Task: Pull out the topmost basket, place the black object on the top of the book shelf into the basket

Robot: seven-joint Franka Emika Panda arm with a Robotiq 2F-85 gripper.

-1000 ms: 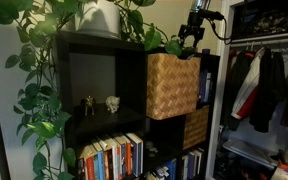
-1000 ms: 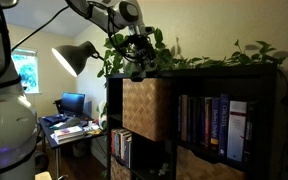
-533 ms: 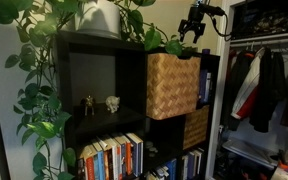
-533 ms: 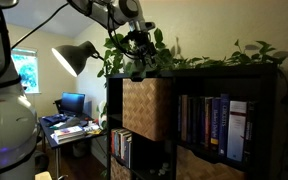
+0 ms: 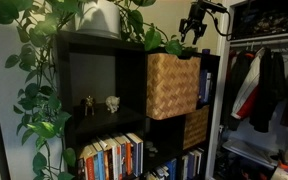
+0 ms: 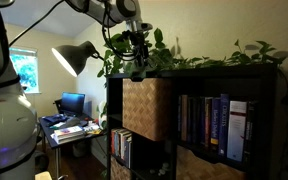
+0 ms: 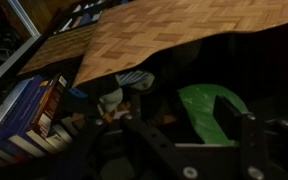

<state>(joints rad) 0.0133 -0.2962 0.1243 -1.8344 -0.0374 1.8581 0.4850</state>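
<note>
well, the tall black wooden book shelf of square cubes holds two checkered wicker baskets: the tan topmost basket fills an upper cube, a darker basket sits lower. two small figurines stand in the neighbouring cube. above hangs the gripper; its fingers are spread open.

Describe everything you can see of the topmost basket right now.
The topmost basket is a cube of tan-brown woven wicker with a checkered face. It sits upright in an upper compartment of the black book shelf, apparently jutting past the shelf front. Books stand in the next compartment; plant leaves spread above it. The gripper is above it, not touching.
</note>
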